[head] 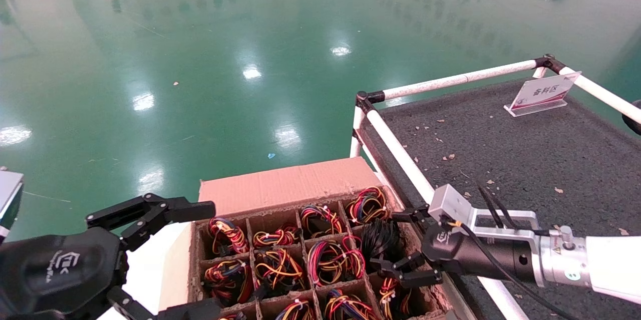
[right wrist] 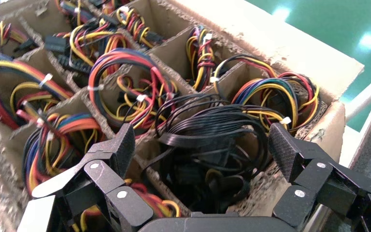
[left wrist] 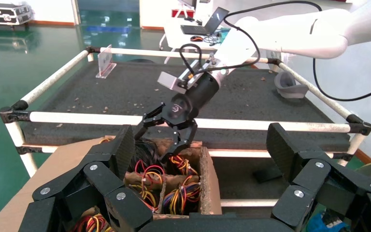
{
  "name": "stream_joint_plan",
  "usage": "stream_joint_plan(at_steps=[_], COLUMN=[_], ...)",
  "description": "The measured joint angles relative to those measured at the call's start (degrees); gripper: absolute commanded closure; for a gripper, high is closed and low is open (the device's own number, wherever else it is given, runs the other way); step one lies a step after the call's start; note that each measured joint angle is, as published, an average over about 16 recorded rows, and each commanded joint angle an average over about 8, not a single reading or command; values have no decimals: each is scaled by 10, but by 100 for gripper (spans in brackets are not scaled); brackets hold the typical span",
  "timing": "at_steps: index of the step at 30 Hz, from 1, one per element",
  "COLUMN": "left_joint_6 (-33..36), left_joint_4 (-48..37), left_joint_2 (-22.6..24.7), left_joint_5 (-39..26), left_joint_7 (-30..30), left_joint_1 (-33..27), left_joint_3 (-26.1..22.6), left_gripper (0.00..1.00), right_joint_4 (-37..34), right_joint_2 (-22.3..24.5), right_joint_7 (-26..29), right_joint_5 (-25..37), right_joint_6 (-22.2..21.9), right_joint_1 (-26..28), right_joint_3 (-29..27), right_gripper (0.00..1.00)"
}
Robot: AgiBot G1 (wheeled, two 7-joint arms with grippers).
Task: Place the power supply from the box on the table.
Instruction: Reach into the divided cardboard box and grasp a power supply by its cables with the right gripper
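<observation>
The box (head: pixel 290 182) stands beside the table (head: pixel 526 160), its grid cells packed with wired units. In a cell by the table-side wall sits the power supply (head: pixel 376 234), showing only its all-black cable bundle (right wrist: pixel 212 128); its metal body is hidden. My right gripper (head: pixel 384 241) hangs open just above that cell, one finger on each side of the black cables (left wrist: pixel 144 151), touching nothing that I can see. In the right wrist view its fingers (right wrist: pixel 121 145) straddle the bundle. My left gripper (head: pixel 203 259) is open and empty at the box's left side.
Several units with red-yellow-orange wires (head: pixel 330 257) fill the other cells. A white pipe rail (head: pixel 400 152) runs between box and table. A sign placard (head: pixel 543 92) stands at the table's far end, and a grey object (left wrist: pixel 290 87) lies near its far edge.
</observation>
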State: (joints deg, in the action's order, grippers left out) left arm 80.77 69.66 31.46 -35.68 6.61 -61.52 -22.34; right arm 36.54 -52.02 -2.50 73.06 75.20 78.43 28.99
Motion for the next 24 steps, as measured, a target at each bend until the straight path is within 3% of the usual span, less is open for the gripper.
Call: stream_joint_plan(at_steps=[6,7,24], left_joint_6=[0,0,0], left_joint_4=[0,0,0], left_joint_2=[0,0,0], left_joint_5=[0,0,0], left_joint_7=[0,0,0], left_joint_1=[0,0,0], left_joint_3=[0,0,0], left_gripper=[0,0,0], right_joint_4=[-34,-38,-86], right_joint_2=[-12,-14,-24], right_joint_7=[-4,-4,-21], right_joint_5=[6,7,17], right_joint_6=[8,10,17], right_joint_1=[16,18,37], right_joint_3=[5,6,13], right_gripper=[90,97,100])
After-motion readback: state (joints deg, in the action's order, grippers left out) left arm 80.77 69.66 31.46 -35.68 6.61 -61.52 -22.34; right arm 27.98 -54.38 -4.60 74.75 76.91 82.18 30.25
